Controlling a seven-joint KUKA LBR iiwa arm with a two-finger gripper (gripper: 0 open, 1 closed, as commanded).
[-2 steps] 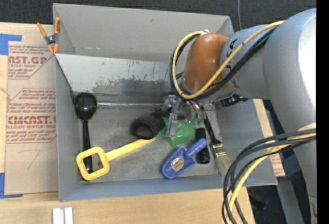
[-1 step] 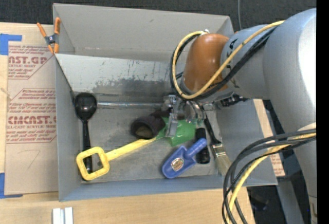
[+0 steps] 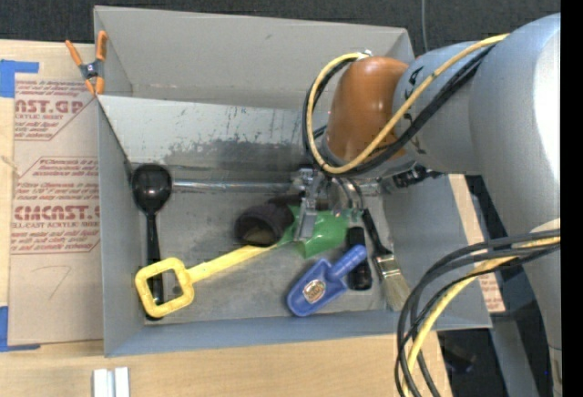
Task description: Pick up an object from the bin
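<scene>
A single camera is mounted above the grey bin and looks down at a slant, near enough that the bin spans most of the frame. The bin's far wall, beyond the pincer, shows its inner face. The arm occupies the right side.

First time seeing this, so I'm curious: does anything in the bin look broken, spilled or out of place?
Nothing looks broken or spilled. Just a loose jumble: the yellow tool lies with its loop end over the black ladle, and the hand hangs over a green piece beside a blue tool.
</scene>
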